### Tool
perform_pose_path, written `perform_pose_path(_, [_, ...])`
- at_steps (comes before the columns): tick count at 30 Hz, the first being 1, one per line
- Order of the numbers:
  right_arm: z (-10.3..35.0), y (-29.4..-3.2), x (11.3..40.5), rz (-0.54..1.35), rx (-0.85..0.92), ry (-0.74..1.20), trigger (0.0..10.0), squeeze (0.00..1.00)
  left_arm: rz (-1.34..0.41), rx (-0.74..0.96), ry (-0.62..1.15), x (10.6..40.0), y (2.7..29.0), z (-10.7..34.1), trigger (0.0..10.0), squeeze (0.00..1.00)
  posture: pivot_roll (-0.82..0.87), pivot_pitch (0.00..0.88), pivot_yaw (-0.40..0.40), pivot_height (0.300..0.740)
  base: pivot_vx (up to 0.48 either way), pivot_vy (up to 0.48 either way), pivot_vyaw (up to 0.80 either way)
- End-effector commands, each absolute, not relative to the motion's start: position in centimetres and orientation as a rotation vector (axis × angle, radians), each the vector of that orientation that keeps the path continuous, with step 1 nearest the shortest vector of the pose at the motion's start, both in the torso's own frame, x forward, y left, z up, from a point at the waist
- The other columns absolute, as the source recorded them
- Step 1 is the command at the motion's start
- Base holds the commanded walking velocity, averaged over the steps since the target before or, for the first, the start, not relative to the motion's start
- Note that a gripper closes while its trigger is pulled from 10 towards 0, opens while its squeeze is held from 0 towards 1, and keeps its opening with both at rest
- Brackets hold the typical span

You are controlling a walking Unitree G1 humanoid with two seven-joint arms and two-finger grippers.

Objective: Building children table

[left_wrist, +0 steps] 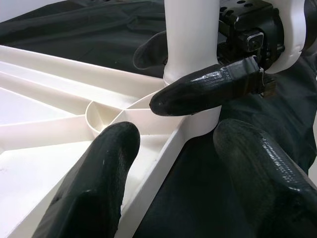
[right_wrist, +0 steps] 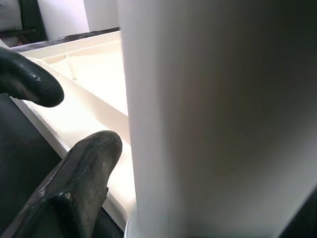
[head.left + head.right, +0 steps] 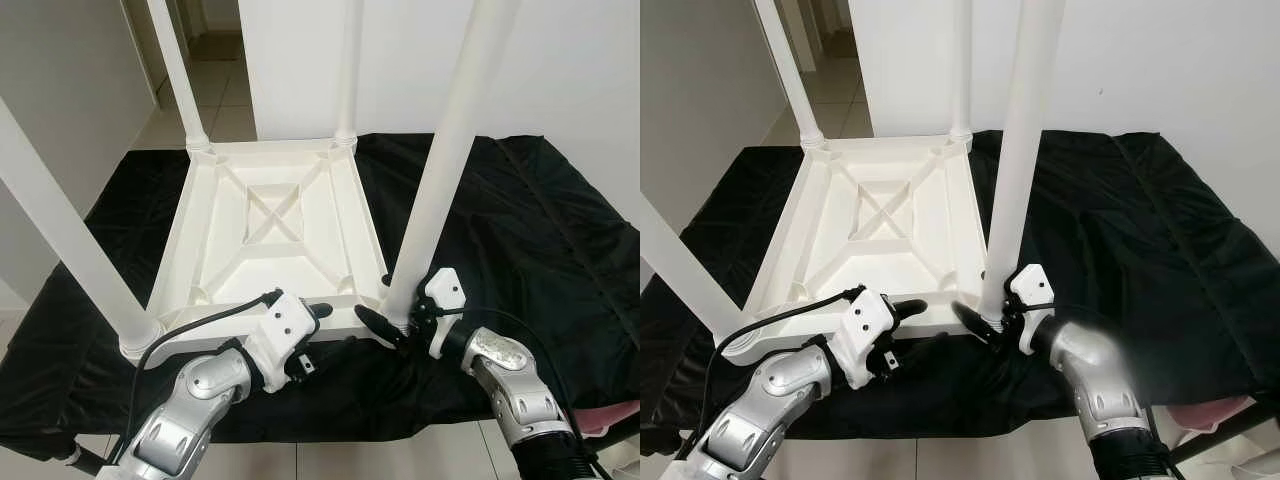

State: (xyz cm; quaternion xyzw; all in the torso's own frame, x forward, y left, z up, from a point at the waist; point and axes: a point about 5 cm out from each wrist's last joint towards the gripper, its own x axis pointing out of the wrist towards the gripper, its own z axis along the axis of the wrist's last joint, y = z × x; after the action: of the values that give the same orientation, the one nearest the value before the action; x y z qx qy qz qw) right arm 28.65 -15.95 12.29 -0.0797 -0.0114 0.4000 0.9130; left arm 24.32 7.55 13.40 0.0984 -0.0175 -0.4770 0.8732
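A white children's table lies upside down on a black cloth, its legs pointing up. My right gripper is open around the base of the near right leg. One of its fingers crosses the front of that leg and the other sits behind it. In the right wrist view the leg stands just clear of a finger. My left gripper is open at the table's near rim, one finger inside the rim and one outside, close to that corner.
Three more legs stand up: near left, far left and far right. The cloth-covered surface ends just in front of my arms. A white wall stands behind, with tiled floor at the far left. Something pink lies low on the right.
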Motion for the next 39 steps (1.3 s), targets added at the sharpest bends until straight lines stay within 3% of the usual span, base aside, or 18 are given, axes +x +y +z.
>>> perform_pose_path(1, [12.38, -15.9, 28.83, 0.831, -0.176, -0.029, 10.0, 0.0, -1.02, 0.215, -0.023, 24.24, 7.87, 13.33, 10.0, 0.0, -0.08, 0.0, 0.066, 0.74, 0.0, 0.0, 0.0])
perform_pose_path(25, [12.56, -15.61, 28.99, 0.841, -0.187, -0.05, 10.0, 0.0, -1.024, 0.211, -0.019, 24.09, 7.67, 13.12, 10.0, 0.0, -0.08, 0.0, 0.062, 0.74, 0.0, 0.0, 0.0])
perform_pose_path(26, [12.6, -15.6, 29.04, 0.84, -0.19, -0.053, 4.8, 0.0, -1.025, 0.212, -0.021, 24.15, 7.64, 13.17, 10.0, 0.0, -0.07, 0.0, 0.061, 0.74, 0.0, 0.0, 0.0])
perform_pose_path(30, [12.65, -15.51, 29.08, 0.837, -0.181, -0.058, 4.1, 0.0, -1.022, 0.212, -0.026, 24.34, 7.58, 13.31, 10.0, 0.0, -0.07, 0.0, 0.058, 0.74, 0.0, 0.0, 0.0])
perform_pose_path(31, [12.63, -15.42, 29.07, 0.838, -0.177, -0.058, 1.7, 0.0, -1.02, 0.214, -0.028, 24.39, 7.59, 13.33, 10.0, 0.0, -0.07, 0.0, 0.056, 0.74, 0.0, 0.0, 0.0])
perform_pose_path(32, [12.62, -15.38, 29.06, 0.839, -0.177, -0.058, 1.7, 0.0, -1.02, 0.215, -0.028, 24.39, 7.6, 13.32, 10.0, 0.0, -0.07, 0.0, 0.056, 0.74, 0.0, 0.0, 0.0])
perform_pose_path(33, [12.61, -15.36, 29.04, 0.84, -0.174, -0.058, 0.0, 0.0, -1.02, 0.215, -0.027, 24.33, 7.6, 13.31, 10.0, 0.0, -0.07, 0.0, 0.056, 0.74, 0.0, 0.0, 0.0])
perform_pose_path(39, [12.38, -15.28, 28.9, 0.844, -0.159, -0.049, 0.2, 0.0, -1.024, 0.22, -0.024, 24.17, 7.67, 13.18, 10.0, 0.0, -0.06, 0.0, 0.053, 0.74, 0.0, 0.0, 0.0])
